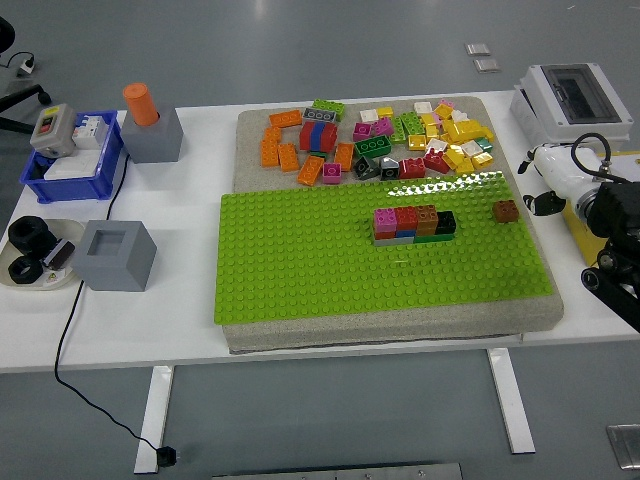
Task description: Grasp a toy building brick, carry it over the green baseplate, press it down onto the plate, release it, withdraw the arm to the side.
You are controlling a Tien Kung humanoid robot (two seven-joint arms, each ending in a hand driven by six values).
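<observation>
A small brown brick (505, 210) stands alone on the green baseplate (300, 260), near its right back corner. Further left on the plate is a low block of joined bricks (413, 224) in pink, red, brown, black, blue and green. Loose bricks (400, 140) in several colours lie on the grey mat behind the plate. My right hand (541, 184), white with dark fingertips, hangs off the plate's right edge, a short way from the brown brick, open and holding nothing. My left arm is out of the picture.
At the right stand a grey electrical box (570, 95) and a yellow object (590, 215) under my right arm. On the left are a blue bin (70, 165), two grey blocks (115, 255), one with an orange cylinder (141, 103), a dish of black parts (30, 250) and a black cable (70, 320).
</observation>
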